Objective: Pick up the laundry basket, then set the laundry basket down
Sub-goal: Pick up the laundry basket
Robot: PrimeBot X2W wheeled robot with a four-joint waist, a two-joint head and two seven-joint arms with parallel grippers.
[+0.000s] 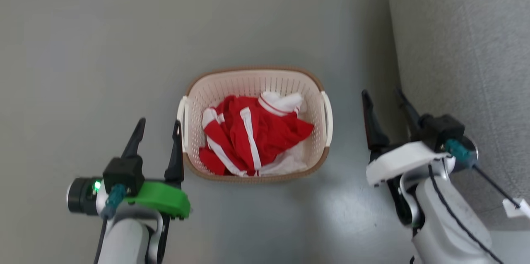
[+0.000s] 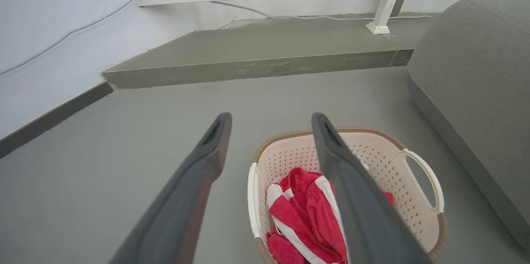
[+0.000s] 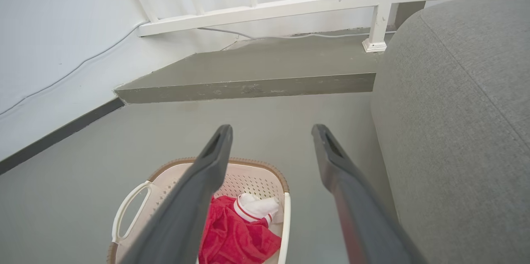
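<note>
A grey floor [image 1: 83, 48] takes up most of the head view, with a grey sofa [image 1: 463, 48] along the right edge. The basket [image 1: 252, 68] sits on the floor in the middle, near the sofa but apart from it.

The basket looks not yet lifted, so the step in hand is judged to be the approach for the pick-up. The left gripper [image 1: 159, 122] is just beside the basket's left side, fingers apart and holding nothing. Whether its nearer finger touches the basket cannot be told. The right gripper [image 1: 381, 91] is between basket and sofa, clear of the basket, its fingers also apart and empty.

The next move likely calls for each gripper to come in level with its side, the left handle [image 1: 181, 119] and the right handle [image 1: 328, 119], and close on it. Both sides would need to rise together so the basket stays flat.

Inside the basket lies a crumpled red cloth [image 1: 252, 135] with white stripes, over something white. The pile stays below the rim.
</note>
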